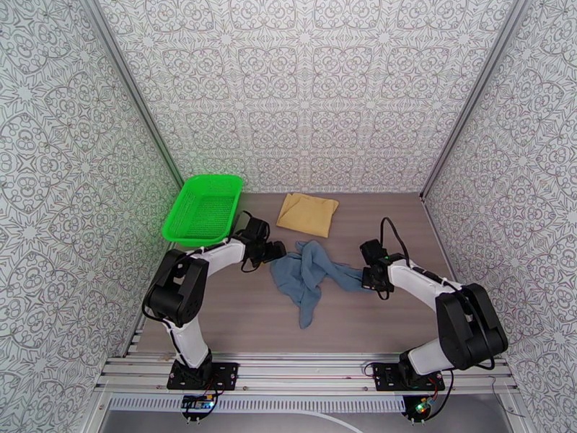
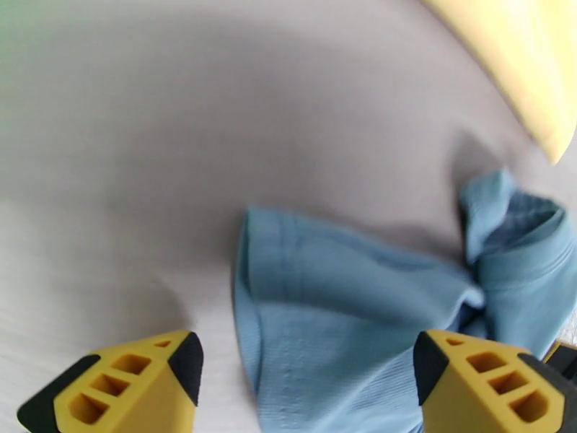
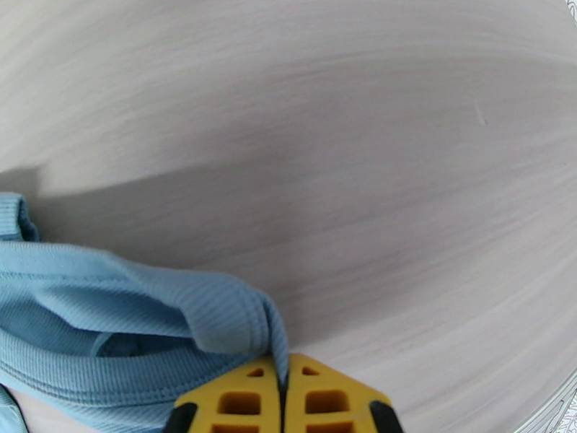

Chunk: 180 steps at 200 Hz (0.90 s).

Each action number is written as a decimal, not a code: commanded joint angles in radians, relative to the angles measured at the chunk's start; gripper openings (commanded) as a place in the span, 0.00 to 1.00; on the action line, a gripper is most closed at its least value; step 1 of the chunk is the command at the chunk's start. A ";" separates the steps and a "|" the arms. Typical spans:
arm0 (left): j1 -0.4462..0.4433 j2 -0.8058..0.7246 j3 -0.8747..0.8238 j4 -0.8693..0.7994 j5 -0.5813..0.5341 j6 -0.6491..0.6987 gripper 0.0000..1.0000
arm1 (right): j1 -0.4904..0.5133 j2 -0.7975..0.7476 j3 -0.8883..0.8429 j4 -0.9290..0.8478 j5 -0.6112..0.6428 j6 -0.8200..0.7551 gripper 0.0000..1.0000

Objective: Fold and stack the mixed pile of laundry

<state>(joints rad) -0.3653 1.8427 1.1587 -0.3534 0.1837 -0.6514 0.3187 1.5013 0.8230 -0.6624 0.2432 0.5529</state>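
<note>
The slate blue-grey tank top (image 1: 310,276) lies crumpled and twisted in the middle of the table. Behind it, the mustard-yellow cloth (image 1: 309,213) lies flat, folded. My left gripper (image 1: 278,251) hovers at the tank top's left edge; in the left wrist view its yellow fingers (image 2: 130,384) stand wide open on either side of the tank top's hem (image 2: 324,283), and the mustard cloth (image 2: 519,59) shows at the top right. My right gripper (image 1: 369,277) is at the tank top's right end. Its fingertips (image 3: 245,402) are shut, pinching a ribbed fold of the tank top (image 3: 216,319).
A bright green mesh basket (image 1: 204,207) stands at the back left, just behind the left arm. Patterned walls close in the table on three sides. Bare tabletop (image 1: 238,312) lies in front of the tank top and to the right of the mustard cloth.
</note>
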 commanded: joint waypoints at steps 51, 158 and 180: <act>-0.011 0.130 0.088 -0.037 -0.065 0.062 0.71 | -0.008 -0.007 -0.018 -0.001 -0.010 -0.001 0.00; -0.087 0.112 0.049 -0.038 -0.198 0.128 0.00 | 0.004 -0.023 0.190 0.030 -0.374 -0.270 0.46; -0.126 0.059 0.032 -0.069 -0.252 0.149 0.00 | 0.043 0.039 0.363 -0.003 -0.480 -0.372 0.60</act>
<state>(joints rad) -0.4366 1.9553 1.2278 -0.3721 -0.0143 -0.5472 0.3256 1.5021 1.0107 -0.6678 -0.0433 0.3336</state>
